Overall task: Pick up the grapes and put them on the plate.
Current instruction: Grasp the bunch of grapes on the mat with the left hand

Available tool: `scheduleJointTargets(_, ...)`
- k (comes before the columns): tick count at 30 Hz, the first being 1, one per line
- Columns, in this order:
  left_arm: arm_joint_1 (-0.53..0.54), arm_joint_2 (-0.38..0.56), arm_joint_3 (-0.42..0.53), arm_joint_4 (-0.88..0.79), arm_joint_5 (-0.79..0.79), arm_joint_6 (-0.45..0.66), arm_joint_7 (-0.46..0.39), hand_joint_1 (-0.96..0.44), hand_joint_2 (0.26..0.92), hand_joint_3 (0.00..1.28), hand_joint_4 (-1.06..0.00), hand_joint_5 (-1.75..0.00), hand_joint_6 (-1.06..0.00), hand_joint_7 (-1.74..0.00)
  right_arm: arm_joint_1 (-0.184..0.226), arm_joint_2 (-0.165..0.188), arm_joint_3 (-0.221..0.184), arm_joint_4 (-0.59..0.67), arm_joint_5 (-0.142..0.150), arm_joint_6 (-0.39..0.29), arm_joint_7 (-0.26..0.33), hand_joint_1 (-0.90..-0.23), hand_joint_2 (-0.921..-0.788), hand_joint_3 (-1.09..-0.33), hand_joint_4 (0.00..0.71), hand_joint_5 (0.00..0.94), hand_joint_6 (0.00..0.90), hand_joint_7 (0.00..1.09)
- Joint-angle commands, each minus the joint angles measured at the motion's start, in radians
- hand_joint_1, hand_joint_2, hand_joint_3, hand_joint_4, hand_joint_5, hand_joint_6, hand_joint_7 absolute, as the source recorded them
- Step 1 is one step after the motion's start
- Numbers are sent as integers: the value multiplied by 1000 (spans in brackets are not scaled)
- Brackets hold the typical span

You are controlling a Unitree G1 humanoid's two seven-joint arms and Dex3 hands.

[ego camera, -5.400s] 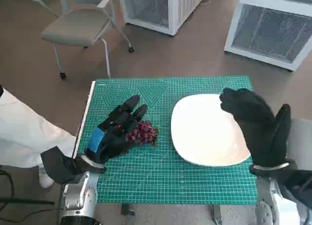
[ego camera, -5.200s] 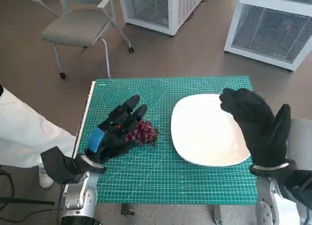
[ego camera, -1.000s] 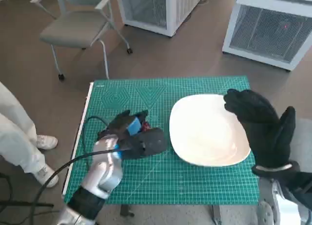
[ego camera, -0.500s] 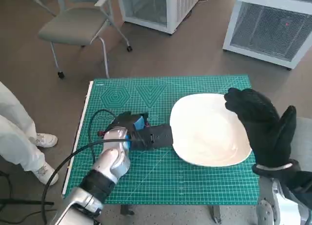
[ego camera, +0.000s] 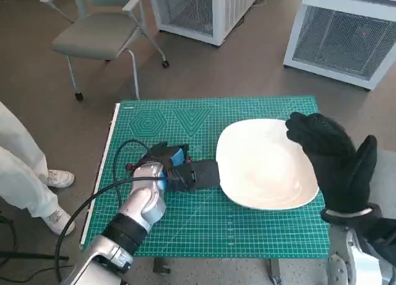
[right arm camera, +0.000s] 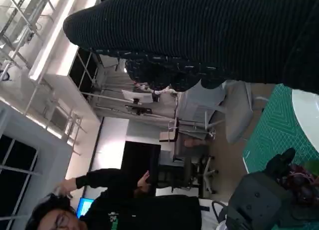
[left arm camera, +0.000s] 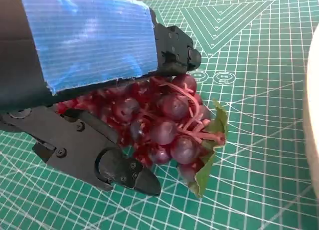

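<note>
The white plate (ego camera: 263,167) lies on the green cutting mat (ego camera: 210,220) that covers the desk, and everything else is placed from it. Just beside the plate's rim, on the side toward the grey chair (ego camera: 99,31), the left hand (ego camera: 179,172) is closed around the bunch of red grapes (left arm camera: 167,125); in the left wrist view the black fingers (left arm camera: 104,165) wrap under the bunch and the blue-taped back sits over it, with a green leaf (left arm camera: 209,150) sticking out at the end nearest the plate (whether the bunch is touching the mat or just clear of it cannot be told). On the plate's opposite side, the right hand (ego camera: 334,164) in its black knitted glove stands upright over the rim, fingers extended and holding nothing. A black cable (ego camera: 111,186) loops across the mat behind the left forearm. Beyond the mat, white grille-fronted units (ego camera: 343,34) stand on the floor
</note>
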Motion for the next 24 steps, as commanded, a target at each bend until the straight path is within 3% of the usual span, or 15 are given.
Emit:
scheduleJointTargets(1, -38, -6, 2, 62, -23, -31, 28, -309, 749, 1, -58, 0, -248, 0, 24, -7, 2, 6, -10, 7, 4, -382, -921, -642, 406, 734, 168, 982)
scheduleJointTargets(12, -87, -35, 0, 211, -50, -70, 80, -295, 754, 2, -59, -1, -269, -9, 28, -10, -1, 5, -6, 11, 5, -382, -921, -643, 405, 737, 167, 985)
scheduleJointTargets(17, -90, -44, 22, 239, -81, -88, 126, -137, 777, 12, -139, -45, -304, -20, 30, -10, -2, 3, -5, 12, 4, -382, -921, -644, 404, 738, 166, 986)
scheduleJointTargets(20, -85, -46, 35, 255, -99, -113, 173, 15, 811, 40, -296, -315, -353, -19, 32, -9, -1, 0, -7, 13, 2, -381, -921, -644, 403, 739, 166, 986)
scheduleJointTargets(21, -81, -45, 35, 261, -102, -126, 192, 77, 795, 132, -331, -521, -389, -27, 32, -9, 0, -1, -8, 13, 1, -380, -921, -644, 403, 739, 166, 986)
scheduleJointTargets(24, -67, -40, 26, 275, -101, -172, 249, 276, 665, 612, -411, -1242, -547, -89, 33, -8, 0, -3, -10, 12, -1, -378, -921, -645, 403, 739, 165, 987)
